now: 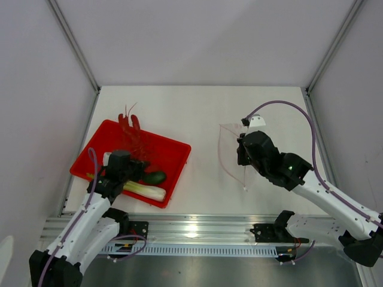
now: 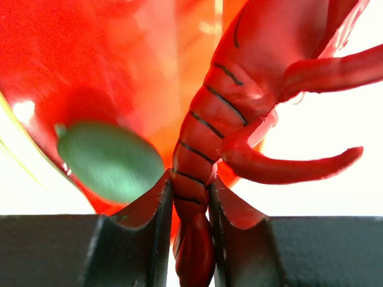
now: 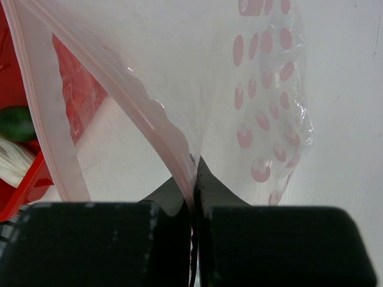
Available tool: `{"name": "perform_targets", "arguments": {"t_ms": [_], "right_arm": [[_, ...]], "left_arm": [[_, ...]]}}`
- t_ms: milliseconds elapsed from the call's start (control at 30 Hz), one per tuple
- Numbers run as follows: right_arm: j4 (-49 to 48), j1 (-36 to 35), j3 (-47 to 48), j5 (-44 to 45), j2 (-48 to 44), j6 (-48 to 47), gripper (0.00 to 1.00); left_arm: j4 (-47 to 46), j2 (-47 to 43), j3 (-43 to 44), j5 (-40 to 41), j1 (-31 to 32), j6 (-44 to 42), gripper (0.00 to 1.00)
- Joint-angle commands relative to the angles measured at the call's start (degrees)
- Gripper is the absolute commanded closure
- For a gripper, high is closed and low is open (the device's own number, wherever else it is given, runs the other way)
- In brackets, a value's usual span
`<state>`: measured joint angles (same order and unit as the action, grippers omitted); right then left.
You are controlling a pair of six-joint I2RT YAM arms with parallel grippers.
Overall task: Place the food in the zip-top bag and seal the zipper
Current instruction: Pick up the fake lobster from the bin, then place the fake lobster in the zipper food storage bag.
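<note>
Two toy foods are in the red tray (image 1: pixel 175 149): the green fruit (image 2: pixel 108 160) and the leek (image 1: pixel 146 190) along its near side. My left gripper (image 2: pixel 189 186) is narrowed onto the lobster's tail, jaws pressing both sides. I judge it light, stiff and glossy, apt to swivel in a tail pinch, and its thin legs could snag a bag mouth, so the thick tail is the sound hold. Well right of the tray, my right gripper (image 3: pixel 194 173) is clamped tight on one lip of the zip-top bag (image 3: pixel 179 72) at the zipper (image 3: pixel 45 113). The film looks limp and slippery, and the bag holds nothing yet
</note>
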<state>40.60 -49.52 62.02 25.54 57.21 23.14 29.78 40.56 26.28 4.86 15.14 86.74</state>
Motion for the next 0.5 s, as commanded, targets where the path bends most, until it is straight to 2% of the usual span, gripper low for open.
{"name": "perform_targets", "arguments": {"t_ms": [0,167,300,333,467], "right_arm": [[-2.0,0.1,1.6,0.4,0.4,-1.9,1.0],[-2.9,0.5,2.9,1.0,2.6,-4.4,1.0],[-5.2,1.6,3.3,1.9,4.3,-7.5,1.0],[-5.4,1.9,3.5,2.1,4.8,-7.8,1.0],[-7.3,2.9,4.5,4.1,6.9,-10.6,1.0]], "left_arm": [[4.6,-2.5,7.8,-2.0,2.5,-8.3,0.99],[6.7,-4.1,12.4,-7.7,7.7,-17.2,0.99],[8.1,-4.3,14.8,-16.4,10.7,-24.0,0.99],[8.0,-4.3,14.8,-20.8,11.4,-24.7,0.99],[8.8,-5.7,14.7,-29.3,16.3,-26.3,0.99]]}}
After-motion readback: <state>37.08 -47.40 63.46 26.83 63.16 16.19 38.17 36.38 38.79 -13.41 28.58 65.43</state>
